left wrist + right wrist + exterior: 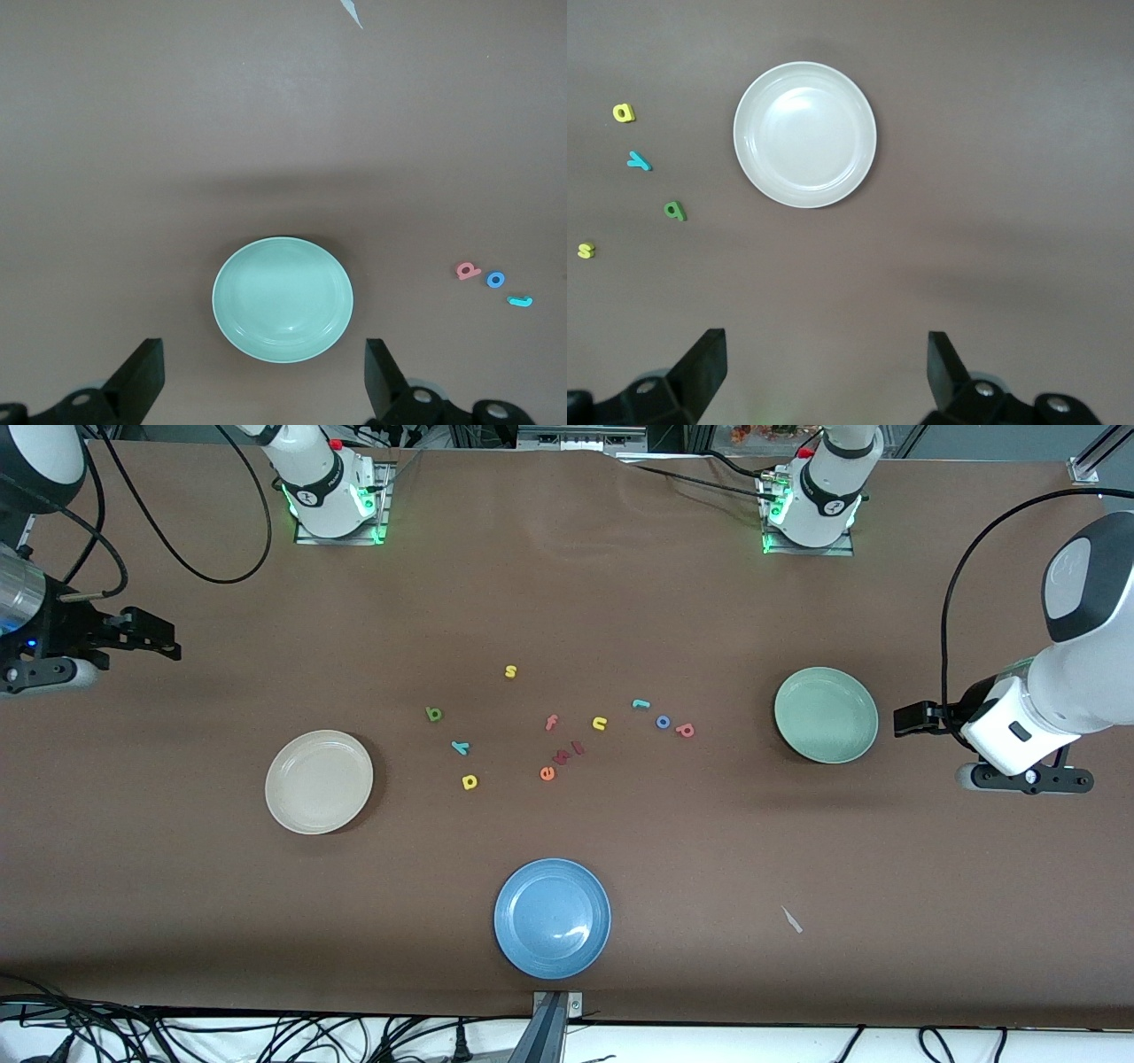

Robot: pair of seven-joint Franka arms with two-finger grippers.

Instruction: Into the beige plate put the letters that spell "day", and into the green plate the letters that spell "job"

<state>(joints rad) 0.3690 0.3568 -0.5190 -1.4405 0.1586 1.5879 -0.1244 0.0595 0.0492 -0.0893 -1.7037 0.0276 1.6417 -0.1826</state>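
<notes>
The olive-green d, teal y and yellow a lie mid-table, beside the empty beige plate. The light-teal j, blue o and pinkish-red b lie in a row beside the empty green plate. My left gripper hovers open at the left arm's end of the table, just off the green plate. My right gripper hovers open at the right arm's end, apart from the beige plate. Neither holds anything.
A blue plate sits nearest the front camera. Other letters lie between the two groups: a yellow s, a pink f, a yellow n, an orange-red e. A paper scrap lies near the front edge.
</notes>
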